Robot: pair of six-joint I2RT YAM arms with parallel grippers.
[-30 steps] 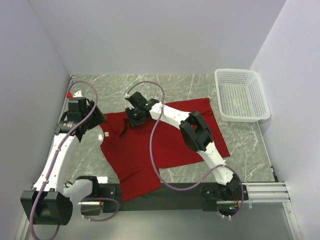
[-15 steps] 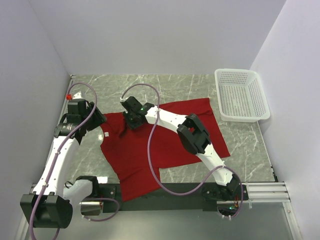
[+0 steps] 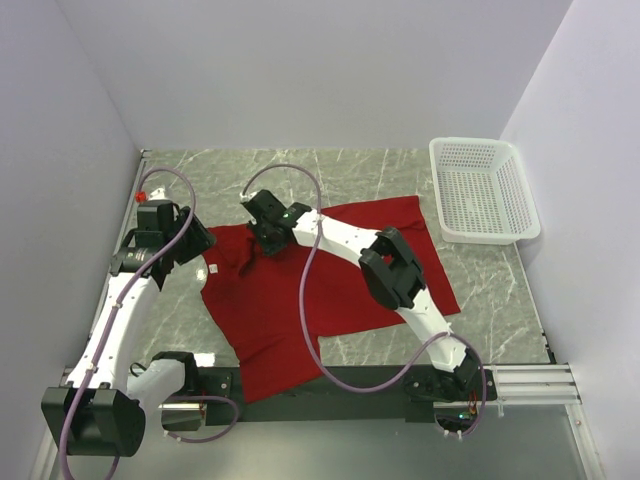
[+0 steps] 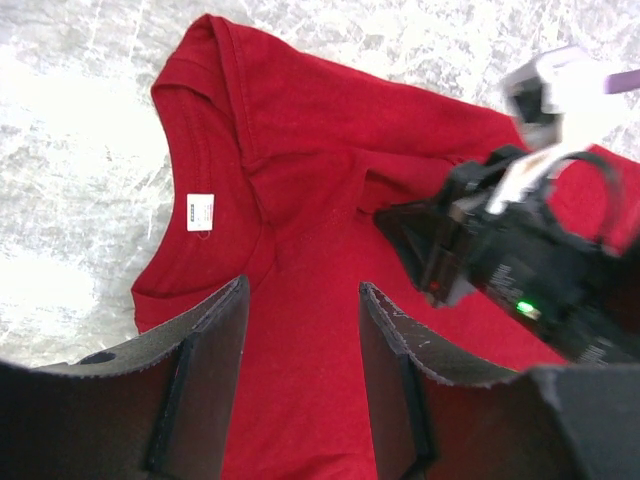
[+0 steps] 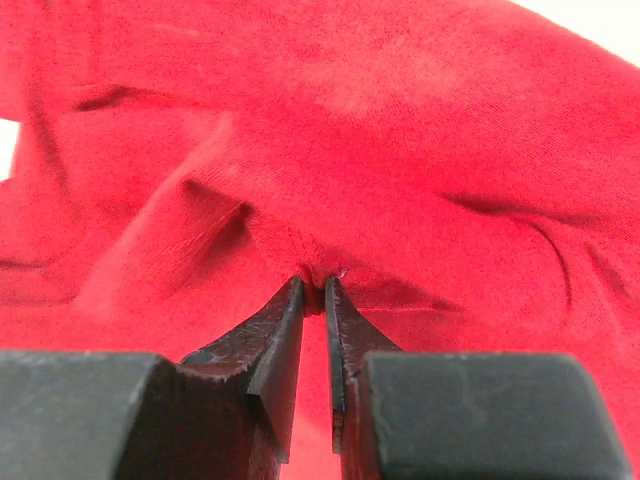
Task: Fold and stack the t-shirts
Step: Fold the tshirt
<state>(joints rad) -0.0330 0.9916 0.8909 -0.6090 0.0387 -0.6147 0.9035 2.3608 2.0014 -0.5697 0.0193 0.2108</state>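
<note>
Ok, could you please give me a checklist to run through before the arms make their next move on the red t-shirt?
1. Right gripper grips the t-shirt: ok, shut on a pinched fold.
2. Left gripper has a hold: not ok, open above the cloth, near the neck tag.
3. Number of layers in the pinch: cannot tell.
4. Shirt lies flat: not ok, wrinkled around the pinch.
5. Basket apart from the shirt: ok, a strip of table shows between them.
</note>
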